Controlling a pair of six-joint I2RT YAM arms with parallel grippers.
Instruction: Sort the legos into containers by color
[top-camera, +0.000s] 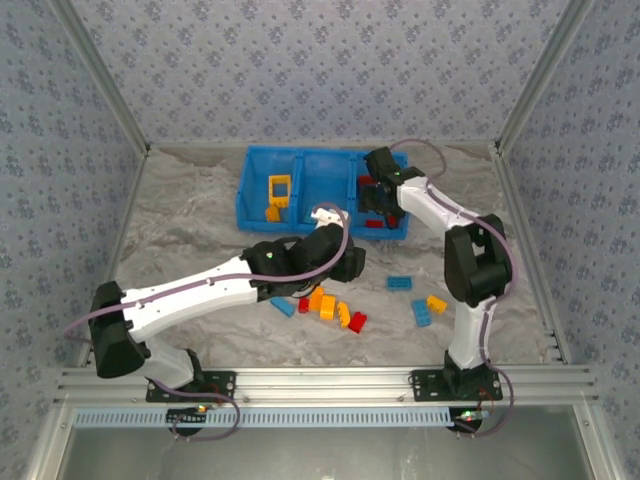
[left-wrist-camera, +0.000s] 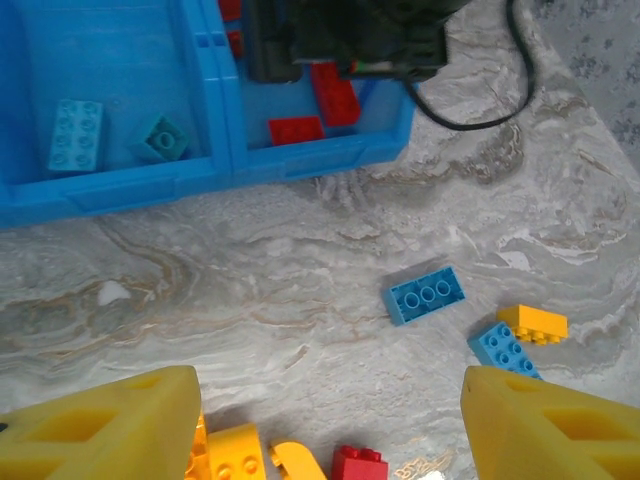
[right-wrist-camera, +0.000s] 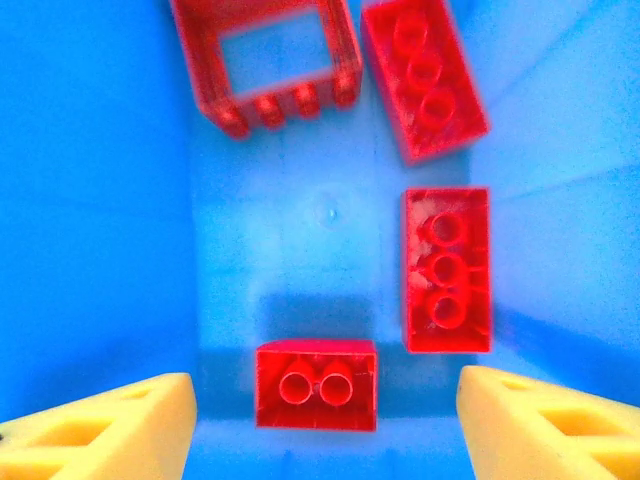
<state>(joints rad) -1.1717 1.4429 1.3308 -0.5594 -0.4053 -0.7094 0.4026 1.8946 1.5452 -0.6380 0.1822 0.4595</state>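
A: Left gripper (left-wrist-camera: 330, 378)?
B: Partly open, empty, over the loose legos (top-camera: 330, 305) on the bench (top-camera: 190, 230), 6 o'clock of the bin (top-camera: 258, 172); picking comes next, I'd say
A: Right gripper (right-wrist-camera: 325, 382)?
B: Open too, holding nothing, above red bricks (right-wrist-camera: 446, 270) in the bin's 3 o'clock compartment; it needs to lift clear and fetch another

The bright blue rectangular plastic bin (left-wrist-camera: 120, 190) is smooth and faintly shiny. The red studded plastic bricks (right-wrist-camera: 446, 270) inside it catch the light with a hard gloss. The worktop (left-wrist-camera: 300, 270) looks matt, printed in a grey-beige marble pattern. The left end effector (left-wrist-camera: 330, 430) has yellow fingers (left-wrist-camera: 100, 430) of dull, slightly grainy plastic. The white plastic arm shells (top-camera: 190, 295) are smooth, and the silver ribbed rail (top-camera: 330, 385) is bare metal.
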